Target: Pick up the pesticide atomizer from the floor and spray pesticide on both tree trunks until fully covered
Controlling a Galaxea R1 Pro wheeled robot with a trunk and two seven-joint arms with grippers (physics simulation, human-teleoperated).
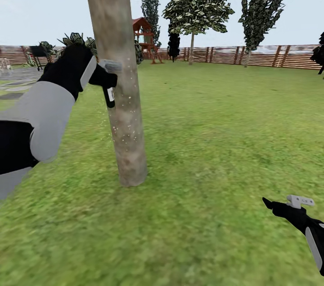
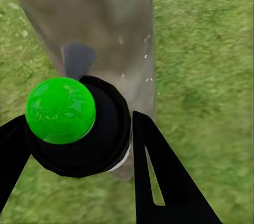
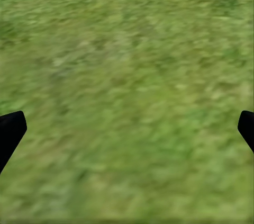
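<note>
Left tool (image 1: 104, 79) clamps the pesticide atomizer (image 1: 109, 90), bottle hanging upright below the fingers, grey spray head aimed straight into the tree trunk (image 1: 118, 74), almost touching. White specks dot the bark. The left wrist view adds a green ball (image 2: 60, 109) on the bottle's near end and a finger (image 2: 159, 176) alongside. Right tool (image 1: 288, 205) hangs low, well apart, jaws wide and empty over the grass (image 3: 127, 75). Fence (image 1: 252, 55) and playhouse (image 1: 145, 36) beyond.

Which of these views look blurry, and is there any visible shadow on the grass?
Head view: the mottled beige-grey tree trunk is fairly sharp, with soft darker patches on the green grass around its base. Left wrist view: the black atomizer bottle is crisp, the grass smeared. Right wrist view: blurred grass throughout, no distinct shadow.
</note>
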